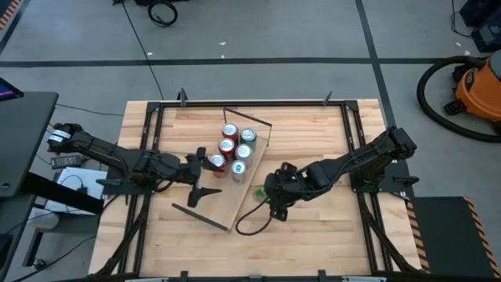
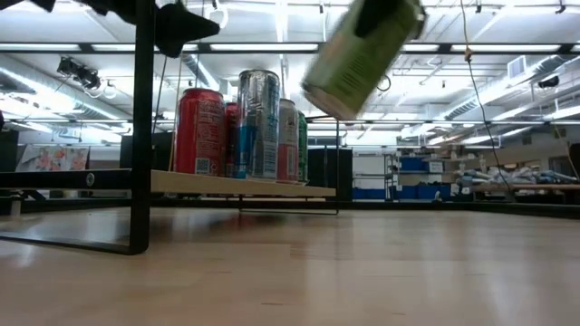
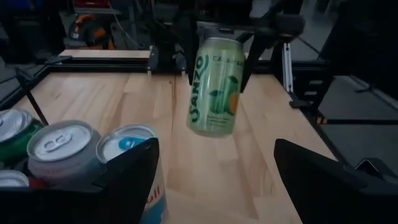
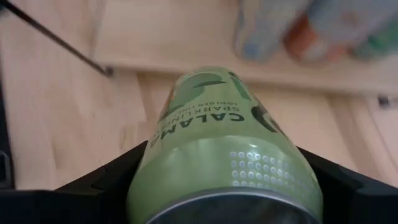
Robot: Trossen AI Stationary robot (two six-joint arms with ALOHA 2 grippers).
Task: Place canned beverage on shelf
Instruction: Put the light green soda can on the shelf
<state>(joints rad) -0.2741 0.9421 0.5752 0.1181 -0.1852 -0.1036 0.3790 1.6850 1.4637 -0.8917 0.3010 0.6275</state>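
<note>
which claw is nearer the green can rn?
Right. The right claw is shut on the green can, holding it off the table beside the shelf. The left claw is open across the shelf.

This is a robotics lab or workshop in a large industrial hall. The butcher-block tabletop (image 1: 313,227) sits in a dark metal frame on a grey concrete floor (image 1: 274,31) marked with dark tape lines. An orange shop vacuum (image 1: 479,88) stands at about 2 o'clock from the table, and black cables (image 1: 160,12) lie at 11 o'clock. Beyond the table run fluorescent ceiling lights (image 2: 272,47), exposed ducts and distant storage racks with blue bins (image 2: 417,166).
</note>
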